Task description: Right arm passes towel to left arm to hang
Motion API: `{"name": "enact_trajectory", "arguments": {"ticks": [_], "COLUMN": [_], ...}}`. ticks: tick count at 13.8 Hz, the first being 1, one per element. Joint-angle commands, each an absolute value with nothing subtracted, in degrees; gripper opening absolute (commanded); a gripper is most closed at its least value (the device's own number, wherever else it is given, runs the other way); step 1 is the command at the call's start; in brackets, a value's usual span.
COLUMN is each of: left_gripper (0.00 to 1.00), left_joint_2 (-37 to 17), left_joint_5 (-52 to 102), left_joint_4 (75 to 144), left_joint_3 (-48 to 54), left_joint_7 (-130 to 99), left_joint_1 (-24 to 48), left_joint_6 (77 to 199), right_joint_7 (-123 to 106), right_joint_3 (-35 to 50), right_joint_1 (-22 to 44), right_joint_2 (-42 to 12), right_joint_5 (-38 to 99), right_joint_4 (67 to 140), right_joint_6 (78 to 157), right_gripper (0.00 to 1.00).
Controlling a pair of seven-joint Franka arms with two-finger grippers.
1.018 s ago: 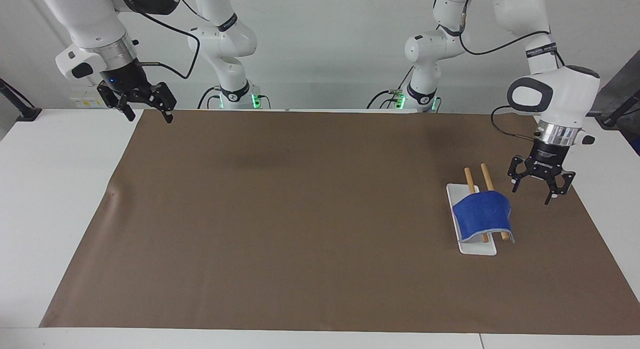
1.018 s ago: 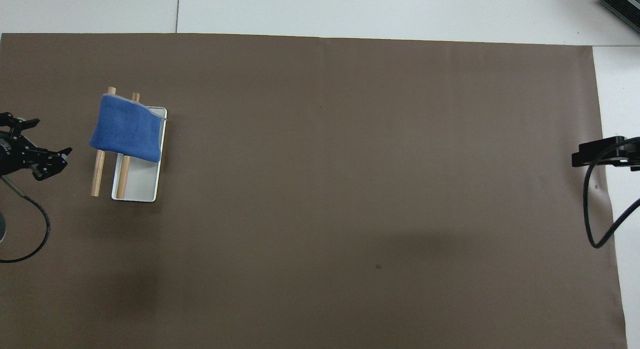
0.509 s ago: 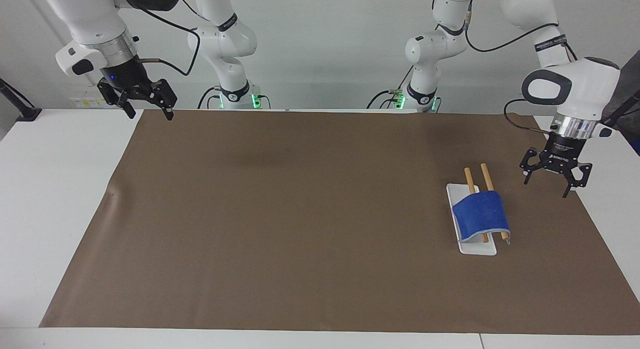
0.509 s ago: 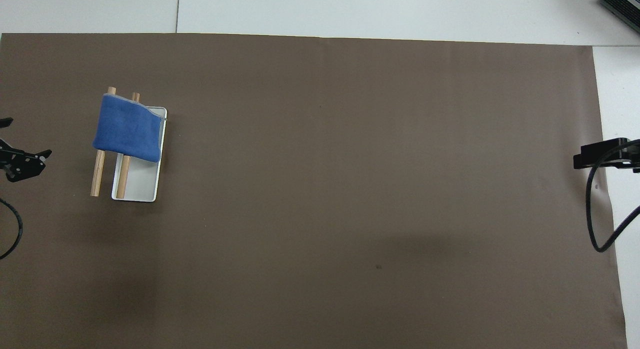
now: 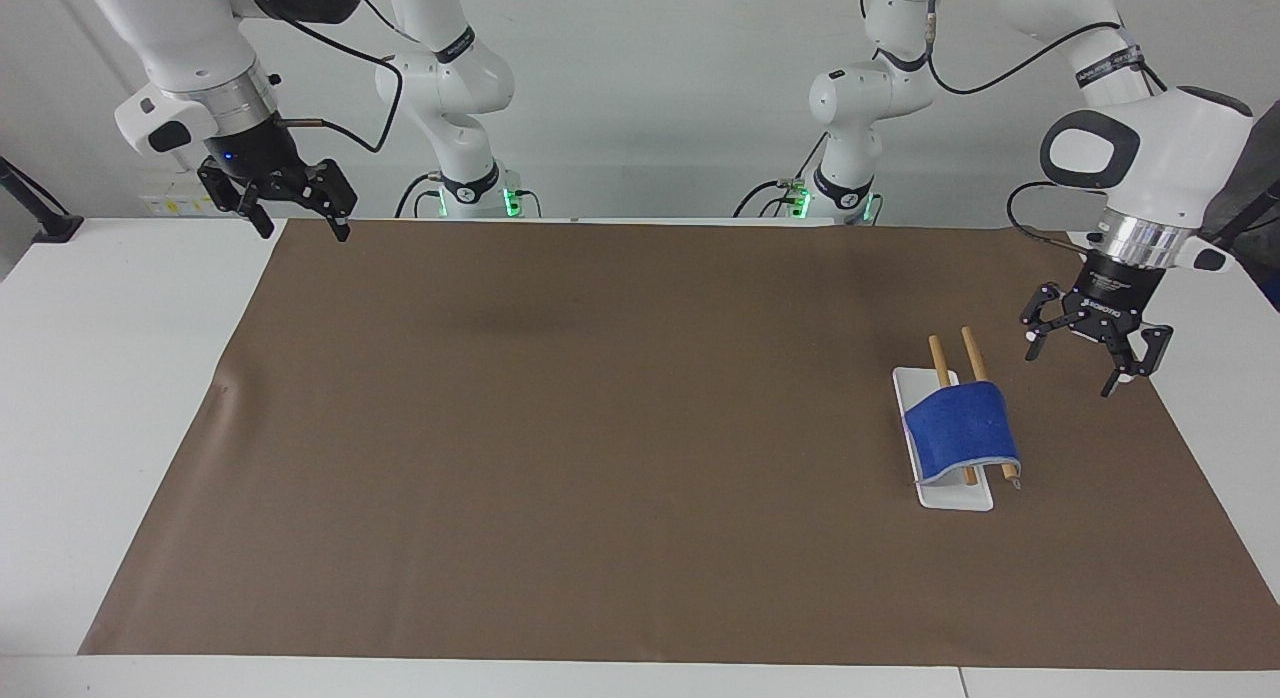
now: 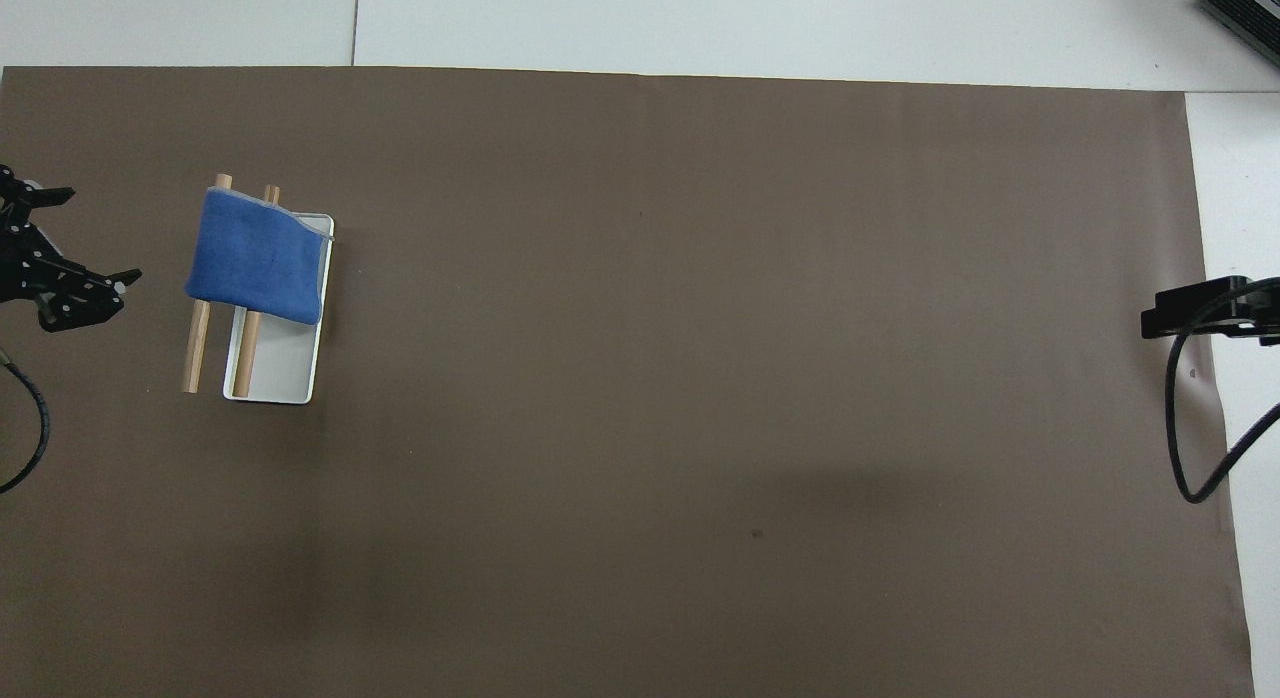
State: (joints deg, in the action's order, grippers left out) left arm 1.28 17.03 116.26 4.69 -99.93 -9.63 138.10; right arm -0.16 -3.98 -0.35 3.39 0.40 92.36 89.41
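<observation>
The royal blue towel [image 5: 962,431] hangs draped over two wooden rods [image 5: 968,346] that stand above a white tray [image 5: 912,388], toward the left arm's end of the table. It shows in the overhead view too [image 6: 258,268], over the rods [image 6: 196,353] and the tray [image 6: 285,373]. My left gripper [image 5: 1072,371] is open and empty, in the air over the mat's edge beside the rods, apart from the towel; it also shows in the overhead view [image 6: 105,231]. My right gripper [image 5: 302,233] is open and empty, held high over the mat's corner at the right arm's end, where it waits.
A brown mat [image 5: 600,428] covers most of the white table [image 5: 120,378]. Only a black part of the right gripper [image 6: 1195,310] and its cable show at the overhead view's edge. The arms' bases [image 5: 470,193] stand at the table's robot end.
My left gripper drew away from the towel toward the table's end, then came back a little and turned. The towel's free edge has settled. The right gripper has barely moved.
</observation>
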Motion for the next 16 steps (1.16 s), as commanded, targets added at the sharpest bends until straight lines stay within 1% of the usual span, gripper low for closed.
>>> {"name": "enact_trajectory", "arguments": {"ticks": [1, 4, 7, 9, 12, 16], "left_gripper": [1.00, 1.00, 1.00, 1.00, 1.00, 1.00], "left_joint_2": [1.7, 1.8, 1.8, 2.1, 4.1, 4.5], "left_joint_5": [13.3, 5.7, 0.8, 0.4, 0.4, 0.4], "left_joint_4": [114.7, 114.6, 114.4, 114.3, 114.2, 109.2], "left_joint_3": [4.0, 4.1, 4.3, 4.8, 4.7, 4.3], "left_joint_7": [-99.8, -99.8, -92.8, -81.3, -58.9, -37.1], "left_joint_1": [-4.9, 0.0, 0.9, 0.9, 0.0, -0.2], "left_joint_6": [134.4, 134.2, 134.2, 134.1, 134.1, 129.7], "right_joint_7": [-1.1, -1.1, -1.1, -1.1, -1.1, -1.1], "right_joint_3": [-3.6, -3.6, -3.6, -3.6, -3.6, -3.6], "right_joint_1": [-0.6, -0.6, -0.6, -0.6, -0.6, -0.6], "right_joint_2": [3.7, 3.7, 3.7, 3.7, 3.7, 3.7], "right_joint_5": [-0.3, 0.0, 0.1, 0.1, 0.1, 0.1], "right_joint_4": [92.7, 92.7, 92.7, 92.7, 92.7, 92.7], "right_joint_6": [89.2, 89.2, 89.2, 89.2, 89.2, 89.2], "right_gripper": [1.00, 1.00, 1.00, 1.00, 1.00, 1.00]}}
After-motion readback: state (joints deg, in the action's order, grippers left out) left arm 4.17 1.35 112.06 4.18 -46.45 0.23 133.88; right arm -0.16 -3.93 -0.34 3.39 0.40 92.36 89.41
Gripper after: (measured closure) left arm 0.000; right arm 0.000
